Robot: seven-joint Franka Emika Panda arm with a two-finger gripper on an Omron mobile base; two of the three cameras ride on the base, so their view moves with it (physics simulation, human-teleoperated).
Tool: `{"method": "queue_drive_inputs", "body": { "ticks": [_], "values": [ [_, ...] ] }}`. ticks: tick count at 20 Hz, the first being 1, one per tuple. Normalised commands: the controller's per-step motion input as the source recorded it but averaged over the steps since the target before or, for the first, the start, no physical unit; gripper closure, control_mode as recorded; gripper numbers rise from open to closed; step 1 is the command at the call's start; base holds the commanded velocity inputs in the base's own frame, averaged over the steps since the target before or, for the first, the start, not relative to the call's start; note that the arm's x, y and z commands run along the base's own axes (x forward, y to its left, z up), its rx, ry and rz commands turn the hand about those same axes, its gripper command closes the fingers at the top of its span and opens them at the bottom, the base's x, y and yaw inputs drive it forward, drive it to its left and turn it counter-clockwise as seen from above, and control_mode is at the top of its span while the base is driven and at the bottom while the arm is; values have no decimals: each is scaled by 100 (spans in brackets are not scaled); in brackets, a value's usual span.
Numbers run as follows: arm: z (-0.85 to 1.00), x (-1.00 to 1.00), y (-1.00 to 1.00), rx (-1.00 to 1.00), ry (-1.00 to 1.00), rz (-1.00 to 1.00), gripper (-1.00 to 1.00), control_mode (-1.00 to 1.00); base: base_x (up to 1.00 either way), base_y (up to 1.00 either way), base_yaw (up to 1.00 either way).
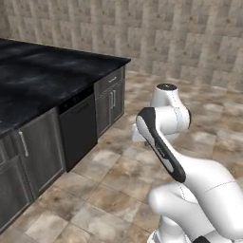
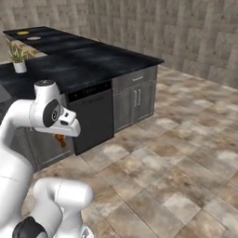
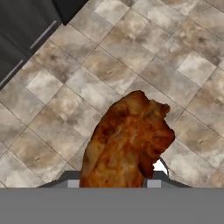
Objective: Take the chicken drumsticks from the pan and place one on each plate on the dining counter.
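The fingers grip a chicken drumstick (image 3: 127,142) around its lower end, carried above the tiled floor (image 3: 131,57), off the black tabletop (image 2: 83,62). It looks light, firm and probably greasy, so a hold across the meaty middle seems safest.

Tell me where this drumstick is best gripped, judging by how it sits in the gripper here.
Near the lower end, jaws across its width, as the hand view shows now: the drumstick rises from between the fingers, its bulkier lumpy end pointing away over the tiled floor. Coming in along its length puts the jaws on the lower part. The contact itself is hidden, so this is a judgement.
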Motion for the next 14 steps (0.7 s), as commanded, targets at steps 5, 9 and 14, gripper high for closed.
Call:
{"method": "queue_drive_inputs", "body": {
  "ticks": [5, 9, 14],
  "values": [
    [0, 0, 0, 0, 0, 0, 100, 100, 72, -44, -10],
    [0, 0, 0, 0, 0, 0, 100, 100, 74, -45, -6],
    [0, 0, 0, 0, 0, 0, 100, 100, 80, -38, -2]
  ]
}}
